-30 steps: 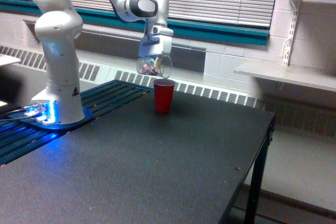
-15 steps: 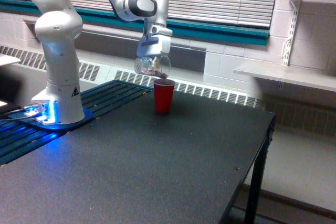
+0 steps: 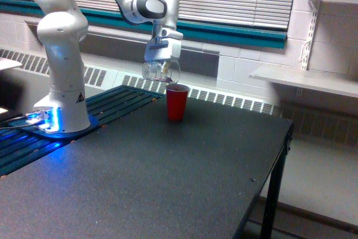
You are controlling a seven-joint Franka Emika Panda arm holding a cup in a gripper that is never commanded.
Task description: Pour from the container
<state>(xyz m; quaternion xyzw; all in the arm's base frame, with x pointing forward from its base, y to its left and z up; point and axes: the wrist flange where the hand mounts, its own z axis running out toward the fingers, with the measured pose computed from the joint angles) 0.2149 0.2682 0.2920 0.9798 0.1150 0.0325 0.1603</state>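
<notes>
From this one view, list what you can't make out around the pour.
- Inside of the red cup: hidden by its opaque wall.
- Contents of the container: too small and blurred.
- Gripper fingertips: too small to distinguish against the clear container.
- Table: cut off at the bottom edge.

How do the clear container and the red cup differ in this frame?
The clear container is see-through and looks nearly emptied; the red cup is opaque. The container hangs tipped on its side in the hand, mouth toward the exterior view's right; the cup stands upright on the black table. The container sits above the cup's rim. Both look similar in size.
</notes>
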